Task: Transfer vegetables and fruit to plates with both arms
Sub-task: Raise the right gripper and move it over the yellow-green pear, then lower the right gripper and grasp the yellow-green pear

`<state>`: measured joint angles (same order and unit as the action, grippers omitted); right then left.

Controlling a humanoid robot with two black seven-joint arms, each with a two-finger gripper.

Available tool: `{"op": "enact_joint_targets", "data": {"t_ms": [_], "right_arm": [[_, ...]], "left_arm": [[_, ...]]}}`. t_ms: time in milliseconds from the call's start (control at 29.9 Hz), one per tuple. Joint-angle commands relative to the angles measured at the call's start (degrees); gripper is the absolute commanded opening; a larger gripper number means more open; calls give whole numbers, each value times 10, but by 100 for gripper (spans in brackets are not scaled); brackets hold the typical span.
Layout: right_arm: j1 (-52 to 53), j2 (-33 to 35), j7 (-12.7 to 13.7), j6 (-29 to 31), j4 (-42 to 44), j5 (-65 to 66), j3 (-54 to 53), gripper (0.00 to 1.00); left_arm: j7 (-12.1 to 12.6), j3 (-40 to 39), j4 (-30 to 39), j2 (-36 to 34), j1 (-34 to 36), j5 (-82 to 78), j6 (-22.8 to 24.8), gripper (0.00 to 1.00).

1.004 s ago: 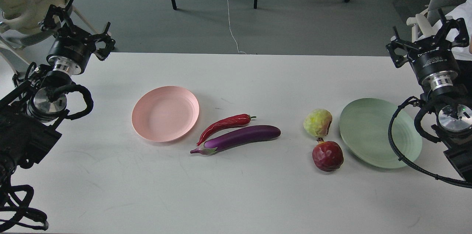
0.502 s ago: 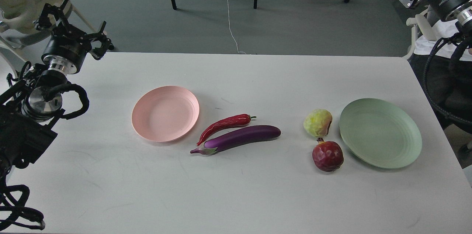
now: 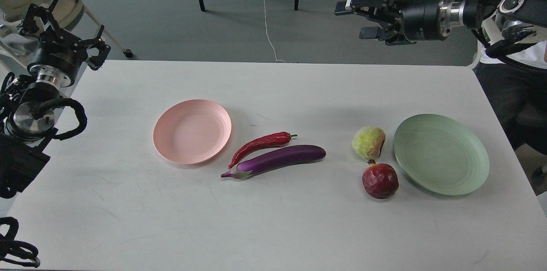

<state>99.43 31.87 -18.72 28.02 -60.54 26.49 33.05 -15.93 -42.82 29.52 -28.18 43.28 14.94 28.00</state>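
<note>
Right pincer [image 3: 363, 10] open and empty, high above the far edge; lumpy fruit [image 3: 368, 142] lies below and nearer, beside green plate [image 3: 466, 177]. Left pincer [image 3: 64, 36] open, empty, farther off

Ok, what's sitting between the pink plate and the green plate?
In the head view: chili pepper, eggplant, yellow-green fruit and dark red fruit, all on the table.

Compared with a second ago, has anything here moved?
Only the arms. The right pincer rose from beside the green plate and now points left, open, above the table's far edge. The left pincer drifted slightly left and away. Nothing was grasped; plates, vegetables and fruit stayed put.
</note>
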Motion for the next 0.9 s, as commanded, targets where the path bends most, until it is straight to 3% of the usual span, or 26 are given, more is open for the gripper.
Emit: {"op": "enact_joint_targets", "data": {"t_ms": [0, 268, 669, 870], "right_arm": [[19, -53, -5, 0, -1, 95, 65, 99], [19, -126, -9, -58, -12, 283, 184, 99], [-49, -131, -18, -89, -3, 292, 199, 99], [-100, -155, -18, -101, 49, 293, 199, 97]], "left_arm": [[-1, 0, 0, 1, -3, 0, 0, 98], [-1, 0, 0, 1, -2, 0, 0, 98], [-1, 0, -3, -2, -8, 0, 0, 98], [-1, 0, -4, -5, -9, 0, 0, 98]]}}
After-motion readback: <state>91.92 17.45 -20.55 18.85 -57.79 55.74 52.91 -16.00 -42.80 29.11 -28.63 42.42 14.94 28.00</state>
